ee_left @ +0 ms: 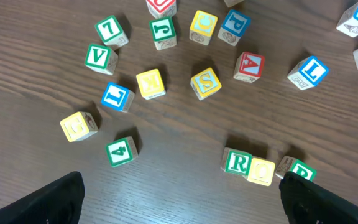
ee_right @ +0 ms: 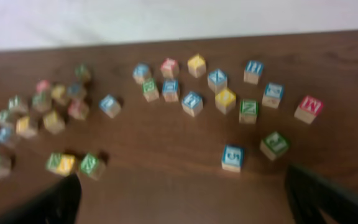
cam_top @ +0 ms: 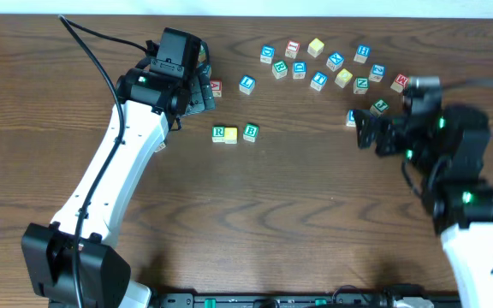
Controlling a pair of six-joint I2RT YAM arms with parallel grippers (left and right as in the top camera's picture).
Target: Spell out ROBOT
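Note:
Three cubes stand in a row at mid-table: green R [cam_top: 219, 133], a yellow-topped cube [cam_top: 230, 134] touching it, and green B [cam_top: 251, 132] a small gap to the right. The left wrist view shows the same row: R [ee_left: 237, 162], yellow [ee_left: 261, 171], B [ee_left: 301, 169]. My left gripper [cam_top: 201, 92] hangs open and empty up-left of the row, its jaws [ee_left: 182, 208] wide over scattered cubes. A blue T cube [cam_top: 318, 80] and a yellow-topped cube [cam_top: 343, 78] lie in the far group. My right gripper [cam_top: 362, 128] is open and empty [ee_right: 185, 199].
Several other letter cubes curve across the far right [cam_top: 362, 53]. A blue-lettered cube [cam_top: 350, 117] and a green one [cam_top: 379, 107] lie right beside the right gripper. A red-lettered cube [cam_top: 216, 88] sits by the left gripper. More cubes [ee_left: 204, 83] are scattered under the left arm.

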